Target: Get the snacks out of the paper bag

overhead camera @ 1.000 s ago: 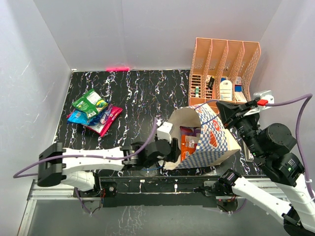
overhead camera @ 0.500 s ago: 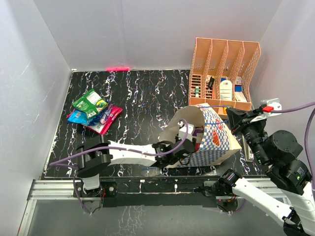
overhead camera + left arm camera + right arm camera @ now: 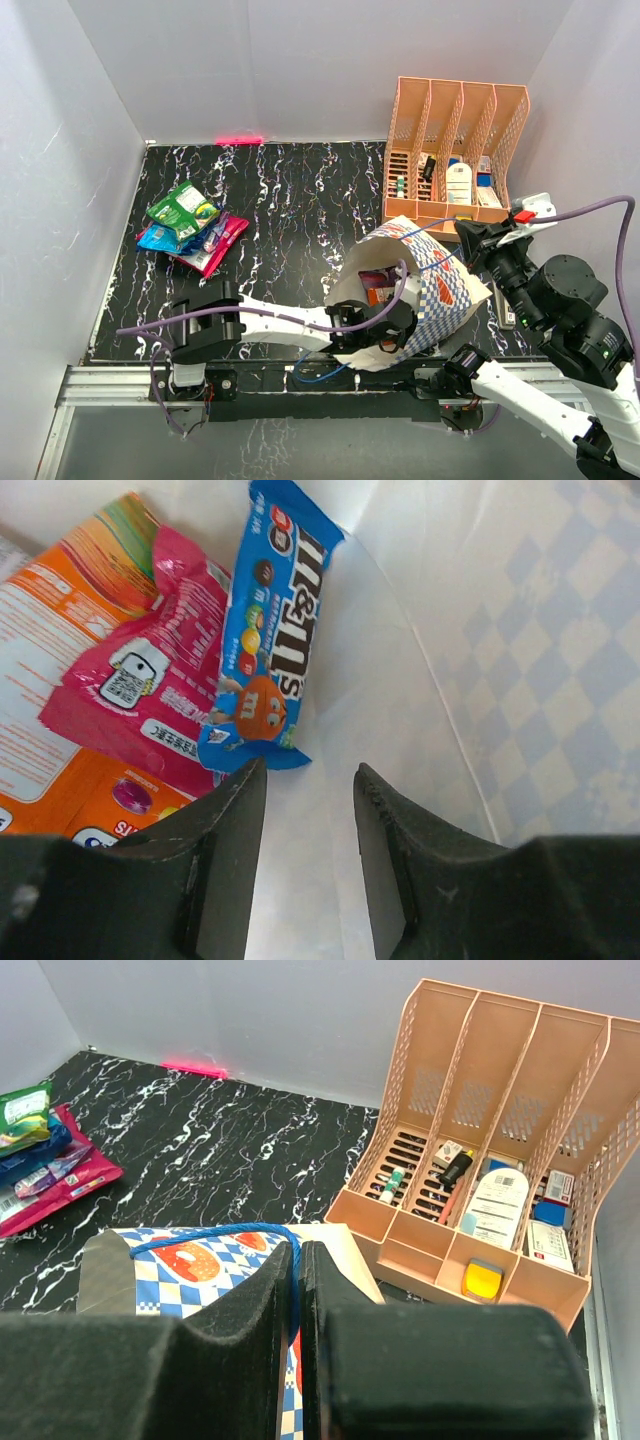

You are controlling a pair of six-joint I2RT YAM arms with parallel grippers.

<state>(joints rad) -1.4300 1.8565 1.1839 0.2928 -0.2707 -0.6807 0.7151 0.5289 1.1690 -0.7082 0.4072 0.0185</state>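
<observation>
Snacks (image 3: 190, 228), far left of the table (image 3: 290, 200): green, blue and magenta packets lie in a heap, already out and well apart from the bag.

Left arm reaches rightward from its base into the mouth of the paper bag (image 3: 445, 285), which lies tilted at near centre-right. Left gripper (image 3: 310, 775) is deep inside. Jaws apart, nothing between them; only cream lining shows in the gap.

Not yet out, wrist view: orange packet (image 3: 55, 670) lowest, pink packet (image 3: 150, 695) across it, blue packet (image 3: 275, 640) on top. Blue packet's long axis runs away from the gripper, roughly along the line of reach, leaning slightly right at the far end. Its near end sits just ahead of the finger (image 3: 235, 850) on the left of that view, a little left of the gap. Judgement: a small shift left and forward would set the jaws astride its narrow width. Left arm is the nearer one, and the only one inside.

Right gripper (image 3: 298, 1260), above the bag's right side, is clenched on the blue cord handle (image 3: 200, 1232), apparently keeping the bag propped. Peach organizer (image 3: 455, 140) stands behind.

Change over the last second: left gripper was outside at the bag mouth and is now well inside. Bag has shifted and its mouth looks wider from above. Right arm has moved a little with the handle. Heap at left unchanged.
</observation>
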